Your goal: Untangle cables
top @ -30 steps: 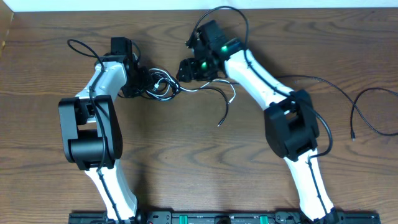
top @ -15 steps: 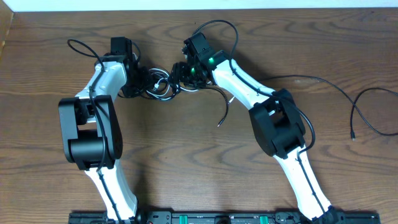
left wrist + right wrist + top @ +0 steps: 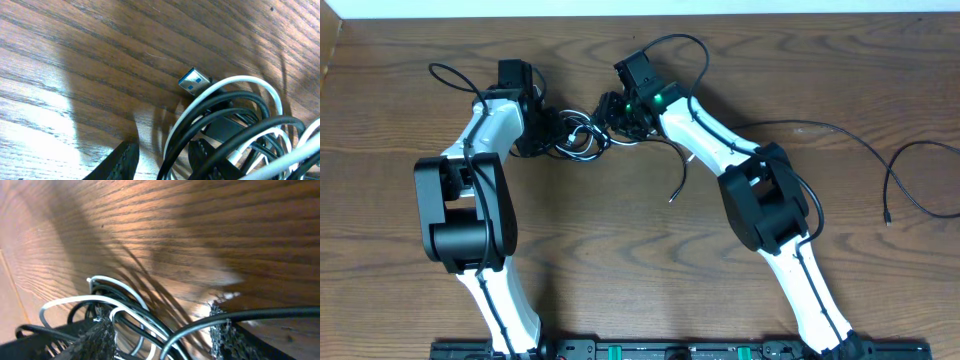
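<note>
Over the last second the right fingers (image 3: pixel 609 112) have swung left up to the cables (image 3: pixel 578 137), a black-and-white tangle at the far side of the table (image 3: pixel 620 250), left of centre. They stand wide apart astride some strands, narrowing slightly. The left fingers (image 3: pixel 552 135), partly apart around other loops, have not moved. A two-sided pull looks close.

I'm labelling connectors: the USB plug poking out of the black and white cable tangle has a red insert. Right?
Not red. The USB plug poking out of the black and white cable tangle has a blue insert, as the left wrist view shows.
</note>
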`<state>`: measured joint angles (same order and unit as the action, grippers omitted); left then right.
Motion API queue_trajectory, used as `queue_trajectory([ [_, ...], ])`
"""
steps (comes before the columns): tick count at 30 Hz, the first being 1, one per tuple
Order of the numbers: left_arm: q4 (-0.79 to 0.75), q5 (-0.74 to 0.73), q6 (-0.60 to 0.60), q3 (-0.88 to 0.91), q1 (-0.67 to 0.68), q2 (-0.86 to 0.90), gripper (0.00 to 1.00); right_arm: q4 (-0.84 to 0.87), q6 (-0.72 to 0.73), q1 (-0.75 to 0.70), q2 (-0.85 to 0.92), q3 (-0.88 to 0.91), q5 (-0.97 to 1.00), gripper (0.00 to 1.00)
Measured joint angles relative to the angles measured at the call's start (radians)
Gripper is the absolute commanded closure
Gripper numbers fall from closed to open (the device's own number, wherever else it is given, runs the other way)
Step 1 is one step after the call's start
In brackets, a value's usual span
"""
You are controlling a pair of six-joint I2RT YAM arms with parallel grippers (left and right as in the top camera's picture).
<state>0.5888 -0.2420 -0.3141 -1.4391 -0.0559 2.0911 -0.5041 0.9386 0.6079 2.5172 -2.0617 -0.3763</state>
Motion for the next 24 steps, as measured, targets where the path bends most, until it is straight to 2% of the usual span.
queue_trajectory([
  [2,0.000,0.000,0.000,0.000,0.000,0.000,0.59,0.020,0.033,0.006,0.006,-0.001,0.003,0.50],
  [6,0.000,0.000,0.000,0.000,0.000,0.000,0.59,0.104,0.084,0.019,0.032,-0.004,0.000,0.50],
  [8,0.000,0.000,0.000,0.000,0.000,0.000,0.59,0.119,0.095,0.021,0.038,-0.006,-0.007,0.54],
  [9,0.000,0.000,0.000,0.000,0.000,0.000,0.59,0.122,0.100,0.021,0.040,-0.008,-0.011,0.60],
  [11,0.000,0.000,0.000,0.000,0.000,0.000,0.59,0.125,0.108,0.020,0.045,-0.010,-0.011,0.79],
  [13,0.000,0.000,0.000,0.000,0.000,0.000,0.59,0.125,0.114,0.019,0.053,-0.010,-0.010,0.88],
  [14,0.000,0.000,0.000,0.000,0.000,0.000,0.59,0.129,0.118,0.019,0.059,-0.010,-0.010,0.98],
  [24,-0.001,0.000,0.000,0.000,0.000,0.000,0.59,0.157,0.010,-0.003,0.074,-0.010,-0.072,0.99],
])
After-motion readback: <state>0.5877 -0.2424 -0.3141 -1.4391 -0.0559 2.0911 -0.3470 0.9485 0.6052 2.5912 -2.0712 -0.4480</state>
